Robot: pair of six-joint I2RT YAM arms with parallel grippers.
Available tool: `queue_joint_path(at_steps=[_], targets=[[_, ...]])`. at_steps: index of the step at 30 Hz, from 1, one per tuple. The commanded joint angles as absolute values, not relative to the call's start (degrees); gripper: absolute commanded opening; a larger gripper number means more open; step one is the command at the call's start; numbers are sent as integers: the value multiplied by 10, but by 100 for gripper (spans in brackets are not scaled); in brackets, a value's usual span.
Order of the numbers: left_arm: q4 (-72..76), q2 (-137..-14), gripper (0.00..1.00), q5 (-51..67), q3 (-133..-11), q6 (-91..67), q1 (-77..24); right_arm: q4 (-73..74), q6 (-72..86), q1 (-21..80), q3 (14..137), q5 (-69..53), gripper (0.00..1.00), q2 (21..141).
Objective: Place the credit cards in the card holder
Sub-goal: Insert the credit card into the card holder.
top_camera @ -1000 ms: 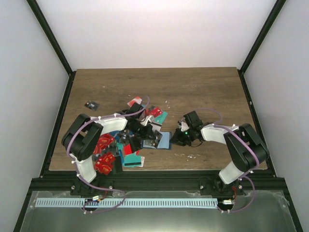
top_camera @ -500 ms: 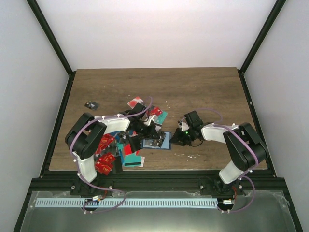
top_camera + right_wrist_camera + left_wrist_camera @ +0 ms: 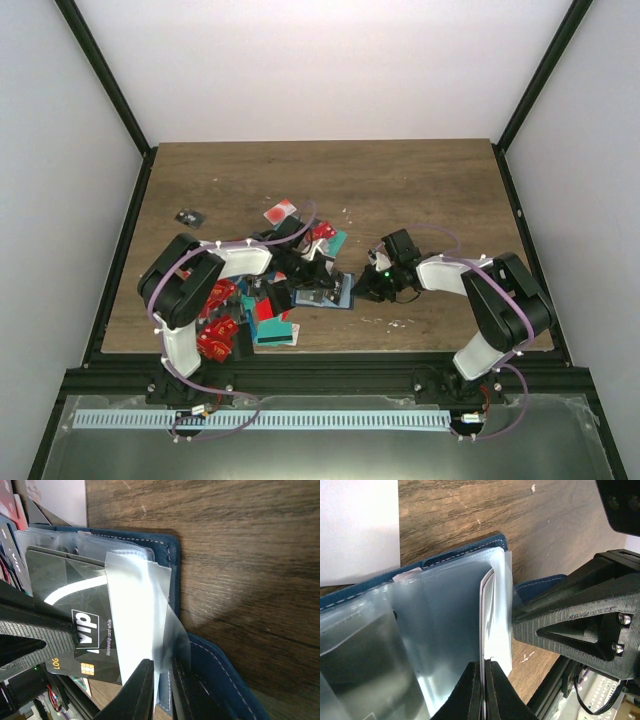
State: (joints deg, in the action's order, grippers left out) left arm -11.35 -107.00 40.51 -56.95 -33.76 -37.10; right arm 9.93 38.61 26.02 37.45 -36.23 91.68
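Item: card holder point(image 3: 341, 297), dark blue with pale stitching, lying open on the wooden table point(image 3: 420, 180) toward its near edge, between the two arms and at the right fringe of the card pile. Its clear sleeve point(image 3: 142, 610) fans up from the spine. Left gripper point(image 3: 482, 690): fingers pressed together on the edge of a black card point(image 3: 75, 595) marked "vip" with a white arc, which stands on edge among the sleeves, over the open holder. Right gripper point(image 3: 161, 687): jaws nearly together, at the lower corner of the clear sleeve over the blue cover, close beside the black card. Remaining credit cards point(image 3: 225, 320): a loose heap, mostly red with some teal and black, on the table left of the holder and partly under the left arm. A white-and-red card point(image 3: 281, 211) lies at the far side of the heap. A small dark item point(image 3: 187, 216) sits well apart on the left; what it is cannot be told.
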Motion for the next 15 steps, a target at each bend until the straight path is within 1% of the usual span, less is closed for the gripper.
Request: queue_joint_path(at_steps=[1, 15], targets=[[-99, -1085, 4, 369, -542, -370, -381, 90, 401, 263, 377, -376, 13, 930], [-54, -1091, 4, 329, -523, -432, -401, 72, 425, 263, 376, -407, 13, 936]])
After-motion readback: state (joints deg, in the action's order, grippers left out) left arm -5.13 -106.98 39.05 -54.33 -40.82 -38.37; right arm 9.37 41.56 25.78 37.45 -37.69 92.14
